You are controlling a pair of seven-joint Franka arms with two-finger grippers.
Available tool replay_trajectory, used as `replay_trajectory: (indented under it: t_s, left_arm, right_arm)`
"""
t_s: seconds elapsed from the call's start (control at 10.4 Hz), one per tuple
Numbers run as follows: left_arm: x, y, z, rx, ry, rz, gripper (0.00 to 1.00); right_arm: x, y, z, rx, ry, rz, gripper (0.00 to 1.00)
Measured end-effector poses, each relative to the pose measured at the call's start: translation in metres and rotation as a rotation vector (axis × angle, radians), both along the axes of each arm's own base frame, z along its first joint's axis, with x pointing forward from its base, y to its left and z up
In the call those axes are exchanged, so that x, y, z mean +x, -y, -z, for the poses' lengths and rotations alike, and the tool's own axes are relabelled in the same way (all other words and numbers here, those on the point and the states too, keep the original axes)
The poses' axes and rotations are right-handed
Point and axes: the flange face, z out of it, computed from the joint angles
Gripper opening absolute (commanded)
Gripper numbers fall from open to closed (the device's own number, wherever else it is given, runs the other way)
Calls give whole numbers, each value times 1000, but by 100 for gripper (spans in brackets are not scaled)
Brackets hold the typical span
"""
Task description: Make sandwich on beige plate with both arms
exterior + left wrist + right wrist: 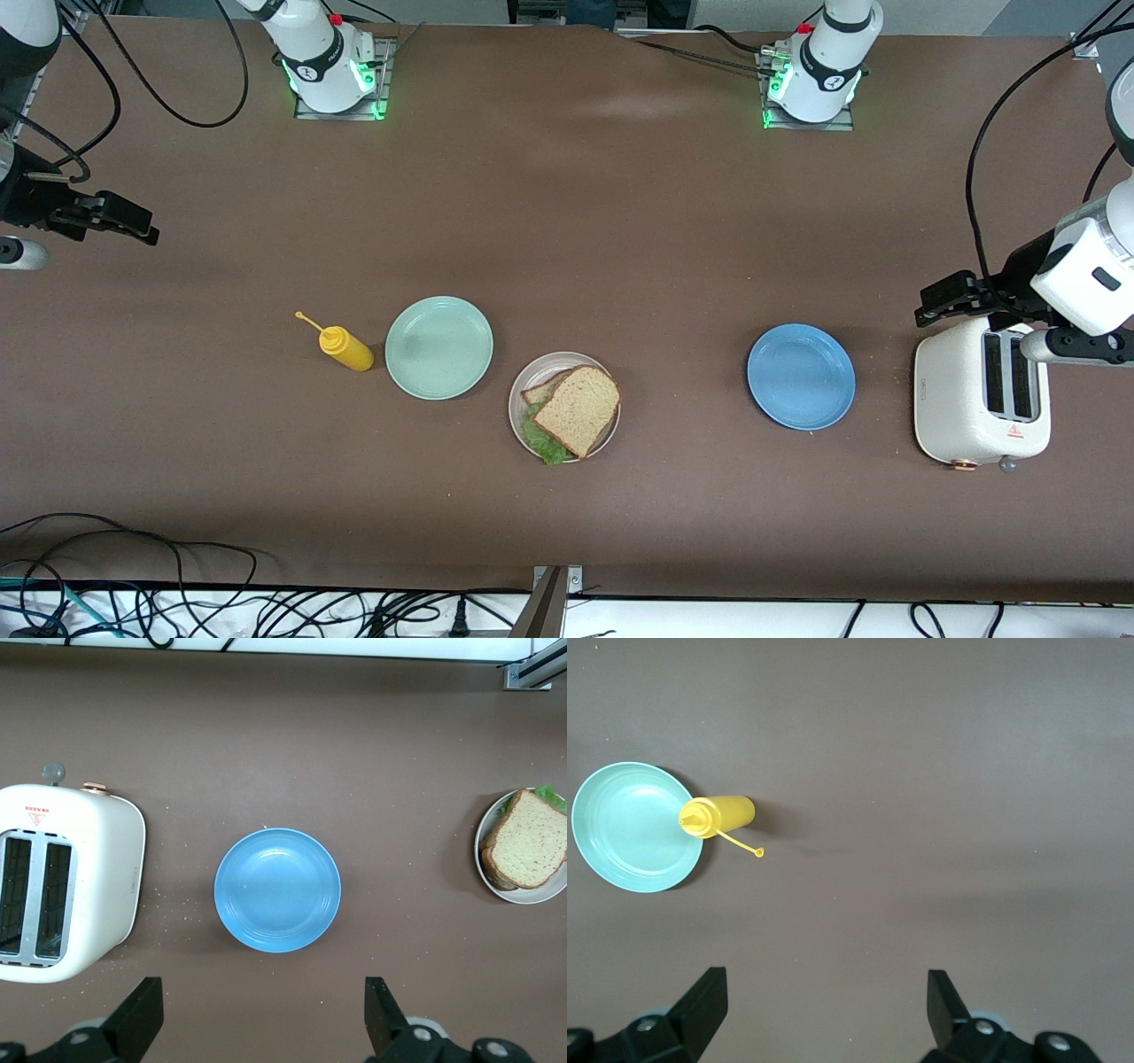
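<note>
Brown table (620, 221) looks settled: I see both grippers, left gripper (261, 1019) and right gripper (824, 1014), spread empty; top slice on the sandwich (576, 409) sits skewed, any nudge slides it off the beige plate (523, 424)

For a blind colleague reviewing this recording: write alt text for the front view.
An assembled sandwich of brown bread slices with green lettuce sits on a round beige plate mid-table, between an empty mint-green plate with a yellow squeeze bottle beside it and an empty blue plate. The open right gripper and open left gripper wait at the table's ends, the left over a white toaster.
</note>
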Motion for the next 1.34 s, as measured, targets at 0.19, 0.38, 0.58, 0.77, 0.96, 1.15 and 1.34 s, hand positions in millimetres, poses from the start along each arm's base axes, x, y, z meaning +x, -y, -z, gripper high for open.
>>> replay_trajectory:
  t_s: [0.19,0.38,0.58,0.77,0.96,1.15,1.34]
  left_arm:
    - [-1,6,-3,42,8,-5,100]
    - [-4,11,-4,80,1,-9,100]
    - [-9,11,-2,87,-36,-7,100]
    - [-11,10,-2,87,-53,-7,100]
    - [-17,7,-12,82,-44,-11,100]
    - [-21,7,-19,83,-36,-12,100]
    - [-21,7,-18,83,-39,-12,100]
  right_arm:
    - [0,0,0,0,0,-1,100]
    - [0,0,0,0,1,-1,100]
    - [3,0,-2,-1,24,-1,100]
    - [4,0,-3,-2,37,0,100]
    - [5,0,-4,-2,43,1,100]
    - [5,0,-5,-2,50,0,100]
    - [6,-1,-5,-3,52,0,100]
